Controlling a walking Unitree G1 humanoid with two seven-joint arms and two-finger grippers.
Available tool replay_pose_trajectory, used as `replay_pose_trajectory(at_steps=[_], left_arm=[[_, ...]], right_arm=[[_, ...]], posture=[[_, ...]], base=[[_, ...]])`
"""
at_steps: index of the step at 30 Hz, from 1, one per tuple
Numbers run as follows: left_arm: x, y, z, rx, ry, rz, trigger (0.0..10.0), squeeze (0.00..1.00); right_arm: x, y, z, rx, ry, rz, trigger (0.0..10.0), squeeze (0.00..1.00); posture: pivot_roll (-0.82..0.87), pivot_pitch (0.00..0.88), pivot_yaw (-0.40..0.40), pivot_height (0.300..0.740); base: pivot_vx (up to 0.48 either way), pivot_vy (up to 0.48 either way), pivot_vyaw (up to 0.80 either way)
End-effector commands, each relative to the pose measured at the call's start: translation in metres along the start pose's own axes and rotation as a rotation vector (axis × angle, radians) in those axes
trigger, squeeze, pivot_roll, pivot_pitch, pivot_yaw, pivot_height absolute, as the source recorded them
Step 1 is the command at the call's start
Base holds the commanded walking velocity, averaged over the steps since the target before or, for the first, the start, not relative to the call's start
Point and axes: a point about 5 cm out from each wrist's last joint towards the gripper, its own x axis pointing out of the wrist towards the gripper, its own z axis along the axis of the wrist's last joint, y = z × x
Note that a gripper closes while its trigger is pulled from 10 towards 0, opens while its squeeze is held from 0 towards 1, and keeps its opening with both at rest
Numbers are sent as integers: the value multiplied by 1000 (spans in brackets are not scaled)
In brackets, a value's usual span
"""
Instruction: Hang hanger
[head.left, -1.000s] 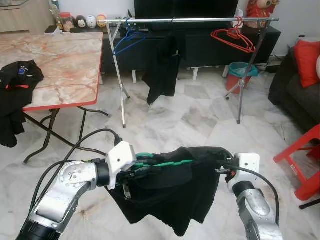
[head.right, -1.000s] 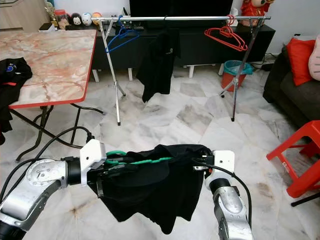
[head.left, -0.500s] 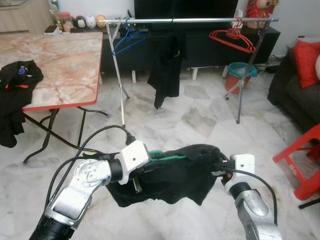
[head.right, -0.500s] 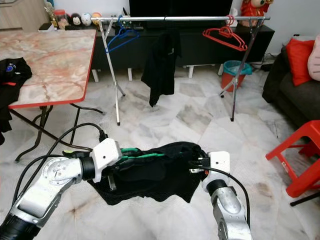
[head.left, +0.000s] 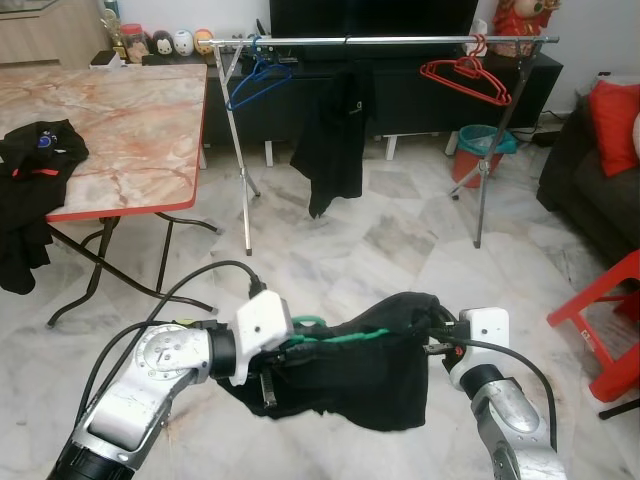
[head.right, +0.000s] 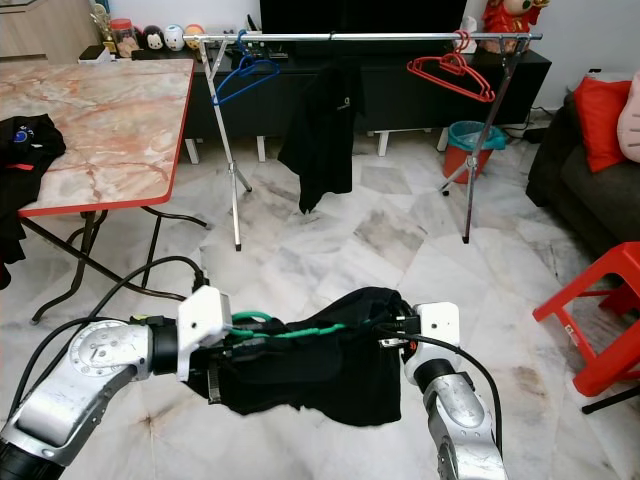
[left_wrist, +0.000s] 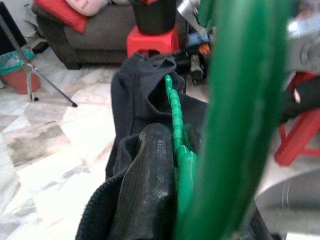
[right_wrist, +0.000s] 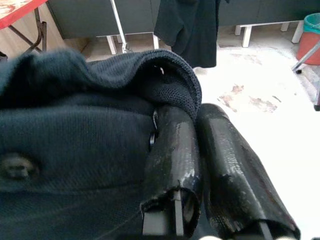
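Left gripper (head.left: 285, 352) was clamped on the hook end of the green plastic hanger (head.left: 335, 337), fingers pinched together on the bar with black cloth bunched around them; right gripper (head.left: 435, 335) had its two black fingers (right_wrist: 200, 150) pressed shut on the collar edge of the black knit shirt (head.left: 350, 375) draped over that hanger. The load hung low in front of the robot, stretched between the two grippers, well short of the silver metal clothes rail (head.left: 380, 41) across the room. The rail already carried a blue wire hanger (head.left: 255, 85) near its left end, a black garment (head.left: 335, 135) in the middle and red hangers (head.left: 465, 78) toward the right. My read of the step: work the hanger fully into the shirt's neck, then hook it on, and the free stretch between the black garment and the red hangers looked like the cleanest slot. To do it well, I'd keep the hanger level, keep the right pinch on so the shirt doesn't slide off the bar, and lift the hook clear above the rail before lowering (the hook itself was hard to make out under the cloth, so its orientation wants checking first). Pose: both forearms reached forward, the left gripper higher than the right, left elbow bent outward with its cable (head.left: 180, 290) looping up, right wrist turned inward toward the shirt.
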Motion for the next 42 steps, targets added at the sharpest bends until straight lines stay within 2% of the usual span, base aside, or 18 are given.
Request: replay_pose_trajectory(at_steps=[1, 3, 7, 9, 11, 14, 17, 20, 21, 25, 30, 33, 34, 38, 40, 42], left_arm=[[0, 1, 21, 47, -94, -40, 10000, 0], [0, 6, 22, 51, -92, 1, 10000, 0], [2, 11, 30, 37, -158, 51, 10000, 0], [5, 19, 31, 80, -142, 119, 10000, 0], [9, 20, 14, 213, 51, 113, 10000, 0], [10, 21, 13, 220, 59, 125, 10000, 0], [11, 26, 15, 209, 43, 186, 10000, 0], [15, 30, 12, 281, 109, 214, 10000, 0], [16, 27, 6, 357, 175, 174, 10000, 0], [18, 26, 9, 310, 112, 195, 10000, 0], [21, 29, 8, 354, 144, 235, 10000, 0], [24, 22, 11, 295, 63, 199, 10000, 0], [22, 20, 17, 255, 8, 192, 10000, 0], [14, 14, 30, 191, -114, 119, 10000, 0], [1, 8, 28, 176, -66, 9, 10000, 0], [-4, 7, 24, 176, -26, -19, 10000, 0]], right_arm=[[0, -5, -1, 6, 12, -15, 0, 0], [-1, -5, -1, 9, 12, -9, 0, 0], [-1, -4, -2, 10, 17, -6, 0, 0], [-1, -3, -2, 12, 15, 7, 0, 0], [-1, 0, -1, 14, 9, 27, 0, 0], [0, 0, 0, 15, 3, 31, 0, 0], [0, 1, 1, 18, -3, 37, 0, 0], [0, 3, 1, 17, -6, 55, 0, 0], [0, 4, 1, 19, -6, 58, 0, 0], [0, 5, 1, 17, -7, 67, 0, 0], [1, 7, 2, 17, -9, 77, 0, 0], [1, 7, 2, 18, -9, 79, 0, 0], [1, 7, 2, 18, -9, 79, 0, 0], [0, 3, 0, 15, -3, 62, 0, 0], [0, 2, 1, 10, -2, 65, 0, 0], [0, 2, 1, 7, -1, 67, 0, 0]], posture=[[83, 0, -35, 740], [83, 0, -35, 740], [83, 0, -36, 740], [85, 0, -38, 740], [84, 0, -37, 740], [82, 0, -36, 740], [82, 0, -35, 740], [83, 0, -35, 740], [83, 0, -34, 740], [82, 0, -33, 740], [84, 0, -33, 740], [80, 0, -33, 740], [80, 0, -32, 740], [83, 0, -35, 740], [84, 0, -37, 740], [86, 0, -38, 740]], base=[[0, 0, 0], [0, 0, 0], [0, 0, 0], [0, 0, 0], [0, 0, 0], [0, 0, 0], [0, 0, 0], [0, 0, 0], [0, 0, 0], [0, 0, 0], [0, 0, 0], [0, 0, 0], [0, 0, 0], [0, 0, 0], [0, 0, 0], [0, 0, 0]])
